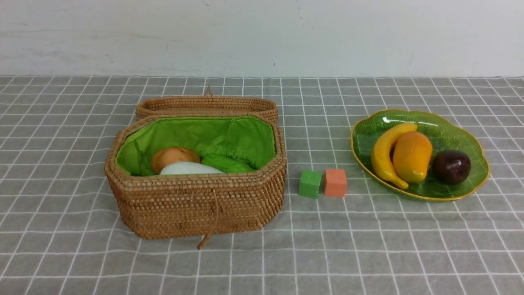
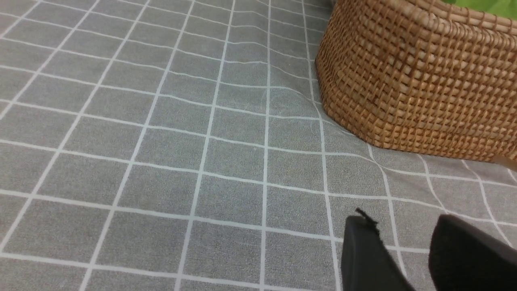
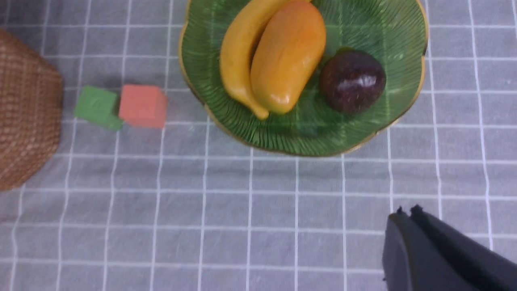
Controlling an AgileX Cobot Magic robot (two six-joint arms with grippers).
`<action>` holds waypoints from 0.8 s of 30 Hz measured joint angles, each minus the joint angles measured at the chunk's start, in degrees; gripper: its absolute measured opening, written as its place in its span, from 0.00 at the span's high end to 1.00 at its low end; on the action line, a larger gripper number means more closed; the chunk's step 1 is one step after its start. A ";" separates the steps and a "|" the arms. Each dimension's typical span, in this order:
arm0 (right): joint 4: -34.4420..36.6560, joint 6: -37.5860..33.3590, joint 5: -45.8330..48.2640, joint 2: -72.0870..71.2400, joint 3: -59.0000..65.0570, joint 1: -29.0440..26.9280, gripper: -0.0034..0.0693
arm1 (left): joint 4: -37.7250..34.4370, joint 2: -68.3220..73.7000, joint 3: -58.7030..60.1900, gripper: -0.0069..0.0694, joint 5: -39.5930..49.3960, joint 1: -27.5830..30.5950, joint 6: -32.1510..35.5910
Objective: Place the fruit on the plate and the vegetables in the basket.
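The green plate holds the banana, the mango and the dark purple fruit. Inside the open wicker basket lie the potato, the white radish and the cucumber. No arm shows in the front view. My left gripper hovers open and empty over the cloth beside the basket. Over the cloth on the near side of the plate, my right gripper is shut with nothing in it.
A green cube and an orange cube stand side by side between basket and plate. The basket's lid lies open behind it. A grey checked cloth covers the table.
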 joint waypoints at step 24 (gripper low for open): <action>-2.73 -1.40 8.41 -29.41 14.15 0.00 0.97 | 0.00 0.00 0.00 0.60 0.00 0.00 0.00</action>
